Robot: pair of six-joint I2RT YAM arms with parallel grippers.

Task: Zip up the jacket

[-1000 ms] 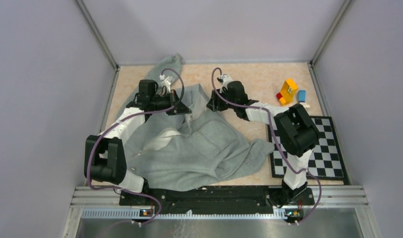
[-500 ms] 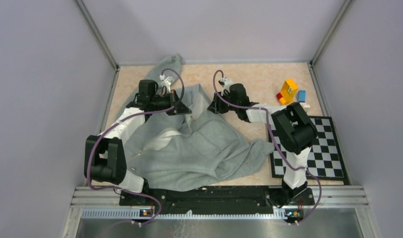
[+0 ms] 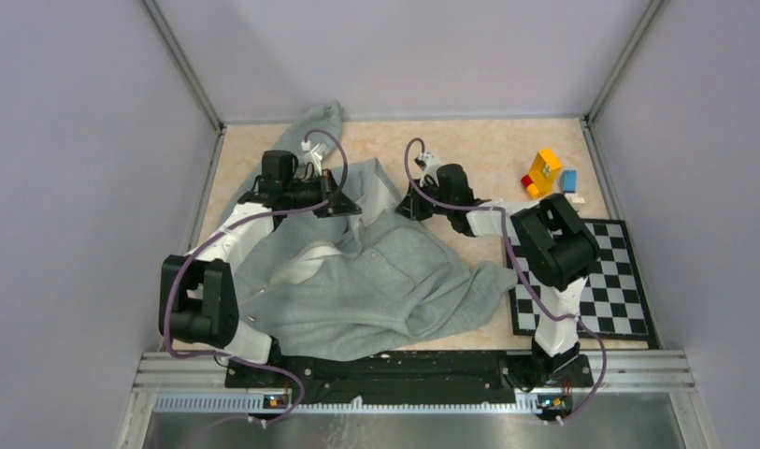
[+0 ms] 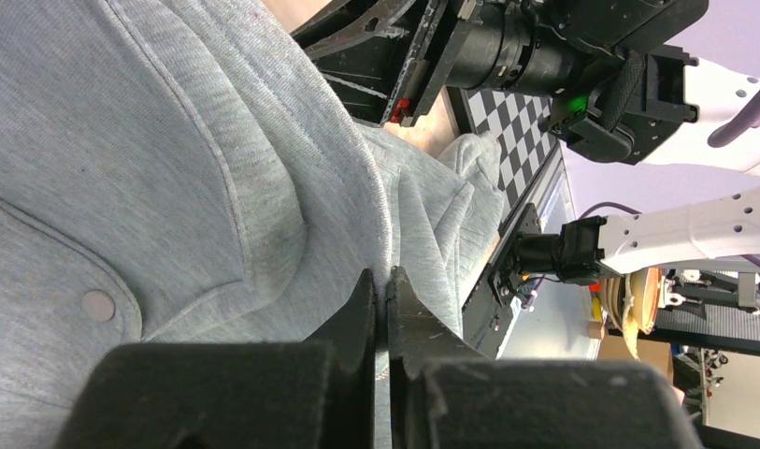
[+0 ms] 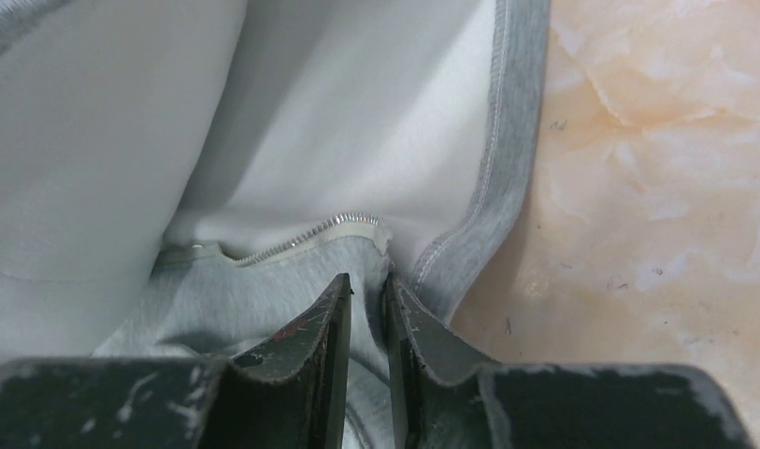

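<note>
Jacket hem is pinched in the left pincer, whose fingers meet on a stitched grey edge with almost no gap. The right pincer is narrow too, still closing around a grey fold just below the end of the zipper, with white lining spread behind it. A snap shows on the fleece beside the left fingers. From above, both pincers sit near each other at the far part of the jacket, the right one at its far-right edge. The jacket lies rumpled across the left and middle of the worktop, one sleeve reaching the far-left corner. A checkered mat lies just beside it at the right, and coloured blocks stand beyond that.
</note>
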